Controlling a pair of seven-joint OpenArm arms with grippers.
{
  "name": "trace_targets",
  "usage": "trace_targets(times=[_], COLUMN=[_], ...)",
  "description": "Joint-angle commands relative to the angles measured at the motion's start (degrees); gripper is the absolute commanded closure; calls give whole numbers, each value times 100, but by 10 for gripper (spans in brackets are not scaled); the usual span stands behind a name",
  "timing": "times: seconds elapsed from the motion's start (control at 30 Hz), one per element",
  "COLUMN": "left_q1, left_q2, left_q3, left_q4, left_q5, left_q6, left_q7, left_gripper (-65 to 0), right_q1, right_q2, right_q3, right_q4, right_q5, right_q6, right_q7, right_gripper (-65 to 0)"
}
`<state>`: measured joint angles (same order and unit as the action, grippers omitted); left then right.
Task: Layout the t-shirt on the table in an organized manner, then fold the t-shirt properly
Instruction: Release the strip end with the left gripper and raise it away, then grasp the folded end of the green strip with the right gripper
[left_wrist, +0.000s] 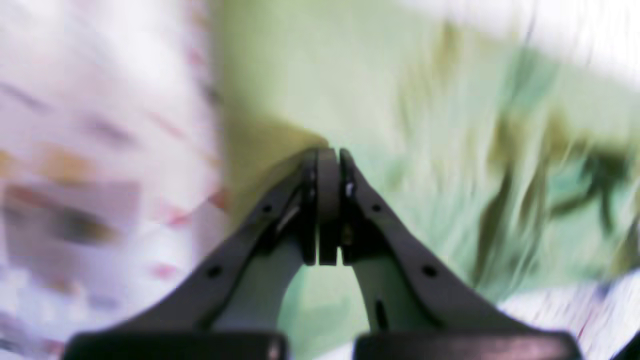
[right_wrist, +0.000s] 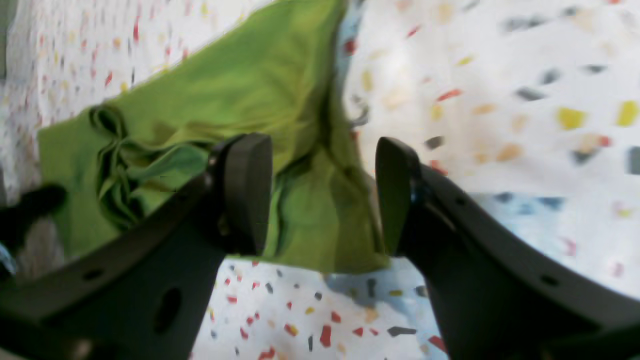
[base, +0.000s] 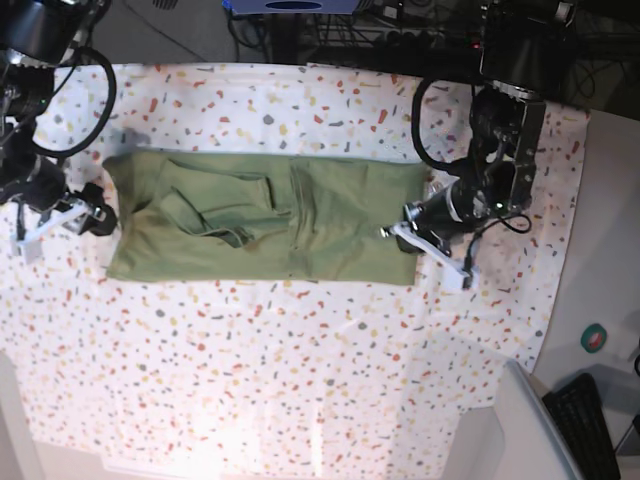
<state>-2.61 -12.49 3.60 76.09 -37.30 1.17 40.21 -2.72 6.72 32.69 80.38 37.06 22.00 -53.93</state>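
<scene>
The olive-green t-shirt (base: 300, 220) lies spread lengthways across the table (base: 300, 370), with rumpled folds in its left half. My left gripper (base: 397, 232) is at the shirt's right edge. In the blurred left wrist view its tips (left_wrist: 327, 160) are pressed together over the green cloth (left_wrist: 400, 100), and no cloth shows between them. My right gripper (base: 103, 217) is at the shirt's left edge. In the right wrist view it (right_wrist: 320, 165) is open, with its fingers (right_wrist: 247, 190) standing on either side of a bunched shirt corner (right_wrist: 310, 210).
The speckled cover ends near the left arm, at the right edge (base: 565, 250). A plain grey surface (base: 520, 430) with a keyboard (base: 600, 412) and a small round green object (base: 595, 338) lies beyond it. Cables and dark equipment (base: 330, 25) line the far edge.
</scene>
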Motion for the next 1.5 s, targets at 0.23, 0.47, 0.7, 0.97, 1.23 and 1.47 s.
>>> trace_targets(times=[0.23, 0.47, 0.7, 0.97, 1.23, 1.47], left_q1=[723, 1400, 1329, 837, 538, 415], left_q2=[-399, -346, -355, -100, 155, 172], left_q3=[-1173, -2562, -2650, -2254, -1911, -1182], left_q4=[799, 509, 114, -247, -528, -809], left_q5=[-64, -11, 7, 1071, 1150, 1141], left_q6=[-51, -1343, -1581, -1589, -1589, -1572], left_q7=[-113, -122, -130, -130, -139, -834], left_gripper=[0, 0, 0, 0, 0, 0], right_q1=[874, 1288, 1455, 1472, 1437, 1463], right_q2=[493, 739, 739, 730, 686, 625], right_q3=[-3, -12, -179, -732, -741, -741], right_q4=[-1071, -2020, -2820, -2943, -2943, -2943], right_q5=[79, 70, 44, 61, 70, 52], right_q6=[213, 1163, 1198, 1207, 1233, 1761], right_q7=[-668, -871, -431, -220, -264, -334], right_gripper=[-383, -450, -455, -455, -453, -446])
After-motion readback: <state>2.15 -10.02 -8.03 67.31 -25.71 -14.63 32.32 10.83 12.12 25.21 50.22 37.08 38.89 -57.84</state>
